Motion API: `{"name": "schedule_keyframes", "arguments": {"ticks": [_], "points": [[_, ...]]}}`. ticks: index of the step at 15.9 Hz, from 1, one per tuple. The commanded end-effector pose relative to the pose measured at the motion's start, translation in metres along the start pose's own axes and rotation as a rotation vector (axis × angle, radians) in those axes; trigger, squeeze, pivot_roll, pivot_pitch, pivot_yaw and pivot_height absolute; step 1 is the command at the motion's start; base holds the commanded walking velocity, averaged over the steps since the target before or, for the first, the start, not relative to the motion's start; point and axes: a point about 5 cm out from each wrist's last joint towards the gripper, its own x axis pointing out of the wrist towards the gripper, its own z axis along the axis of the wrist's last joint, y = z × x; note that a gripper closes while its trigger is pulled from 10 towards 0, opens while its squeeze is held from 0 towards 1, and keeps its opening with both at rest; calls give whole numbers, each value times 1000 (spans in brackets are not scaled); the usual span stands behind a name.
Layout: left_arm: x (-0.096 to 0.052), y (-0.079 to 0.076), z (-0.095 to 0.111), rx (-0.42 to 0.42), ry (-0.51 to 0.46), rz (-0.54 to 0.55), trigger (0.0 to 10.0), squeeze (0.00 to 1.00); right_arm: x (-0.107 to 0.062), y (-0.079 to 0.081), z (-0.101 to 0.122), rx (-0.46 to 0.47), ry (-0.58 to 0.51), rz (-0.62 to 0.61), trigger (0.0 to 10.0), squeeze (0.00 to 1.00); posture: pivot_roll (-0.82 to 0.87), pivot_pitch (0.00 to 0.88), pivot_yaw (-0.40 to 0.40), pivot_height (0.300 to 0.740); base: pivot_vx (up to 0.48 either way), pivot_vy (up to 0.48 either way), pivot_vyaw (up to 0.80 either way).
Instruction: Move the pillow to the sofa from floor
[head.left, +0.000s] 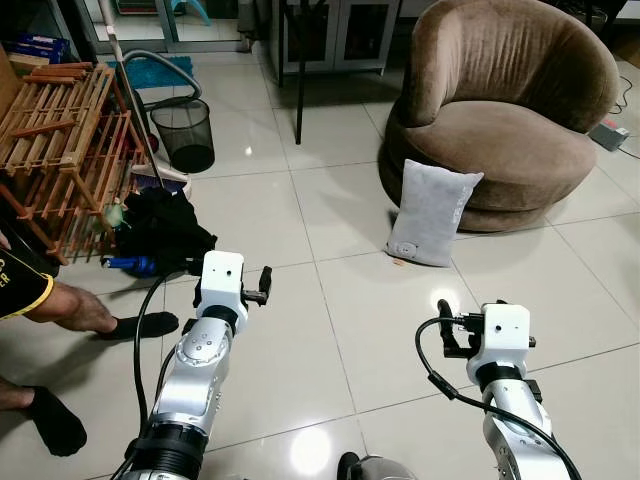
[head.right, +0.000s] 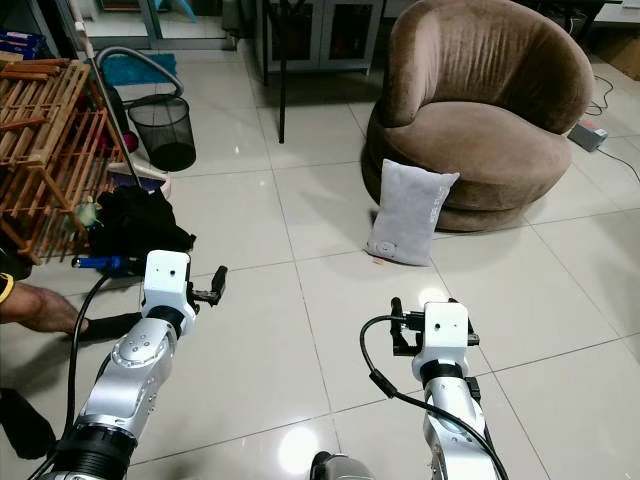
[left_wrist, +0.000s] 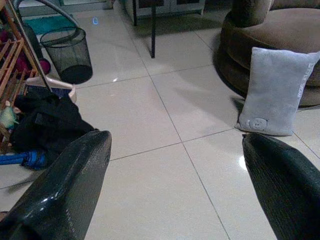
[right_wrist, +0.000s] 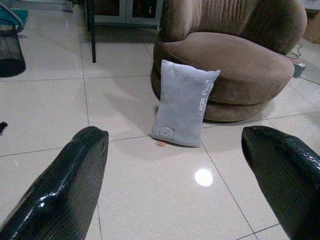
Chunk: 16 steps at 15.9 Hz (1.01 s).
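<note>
Because the grey pillow stands on edge on the tiled floor, leaning against the brown sofa, a one-sided pinch risks toppling it flat. Left gripper hangs spread wide, empty, well short; right gripper likewise gapes, grasping nothing, facing the pillow.

The person at the left edge is cut off above the legs; the pillow hides part of the sofa's base.
</note>
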Motion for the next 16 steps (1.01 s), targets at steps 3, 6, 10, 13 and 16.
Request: {"name": "schedule_keyframes", "arguments": {"ticks": [3, 6, 10, 13, 16], "points": [[1, -3, 5, -12, -12, -52, 10000, 580, 2, -2, -1, -20, 11, -16, 10000, 0, -45, 75, -51, 740, 276, 0, 0], [2, -1, 3, -11, 20, -52, 10000, 553, 1, 1, -2, -20, 11, -9, 10000, 0, -47, 81, -48, 740, 480, 0, 0], [1, -3, 3, -17, 9, -70, 10000, 569, -2, 3, -3, -23, 8, 4, 10000, 0, -49, 84, -46, 740, 480, 0, 0], [0, -2, 3, -20, 17, -71, 10000, 576, -2, 5, -1, -39, -12, 13, 10000, 0, -48, 84, -45, 740, 480, 0, 0], [0, -3, 5, -25, 11, -75, 10000, 584, -1, 6, -2, 3, 2, 14, 10000, 0, -46, 86, -46, 740, 480, 0, -246]]}}
